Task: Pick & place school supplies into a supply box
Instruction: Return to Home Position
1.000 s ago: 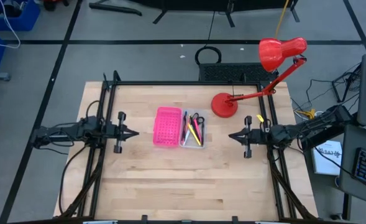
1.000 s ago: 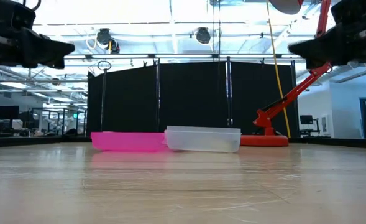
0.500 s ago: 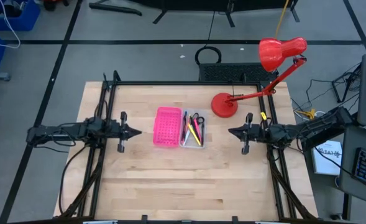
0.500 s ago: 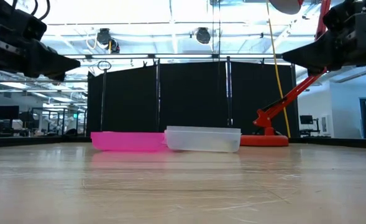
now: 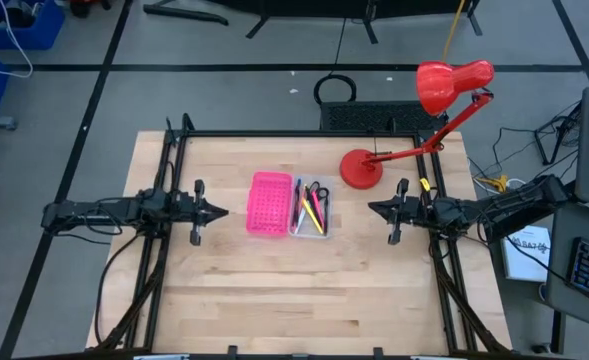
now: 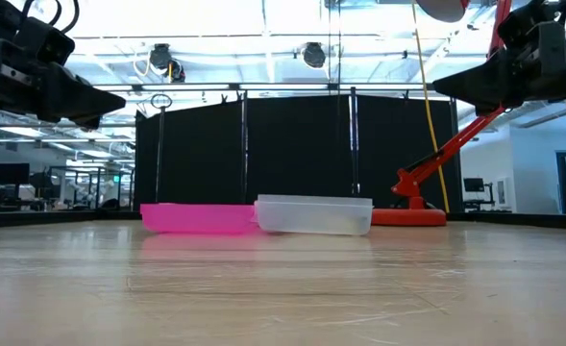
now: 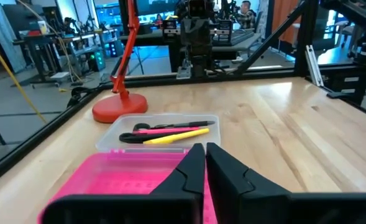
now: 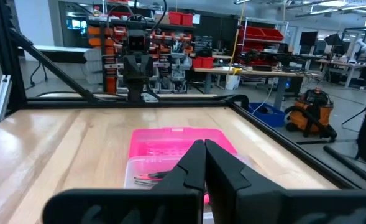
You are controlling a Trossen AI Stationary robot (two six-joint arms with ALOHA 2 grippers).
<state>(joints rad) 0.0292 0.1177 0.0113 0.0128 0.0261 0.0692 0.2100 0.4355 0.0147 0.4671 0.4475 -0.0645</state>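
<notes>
The translucent whitish supply box [image 5: 310, 208] sits mid-table with pens, pencils and the black-handled scissors [image 5: 315, 190] lying inside; the left wrist view shows black, pink and yellow pens [image 7: 167, 132] in it. A pink perforated tray [image 5: 269, 204] touches its left side. My left gripper [image 5: 221, 211] hovers shut, left of the pink tray, above the table. My right gripper [image 5: 372, 210] hovers shut, right of the box. Both point at the box [image 6: 313, 214] and touch nothing.
A red desk lamp's base [image 5: 361, 168] stands on the table just beyond and right of the box, with its arm and head [image 5: 454, 82] reaching past the far right corner. A black frame [image 5: 294, 135] rims the table. Bare wood lies toward the near edge.
My left gripper has moved a little toward the box, to the table's right. My right gripper has shifted slightly toward the far edge. Both have stayed shut, and the box and its contents have not moved.
</notes>
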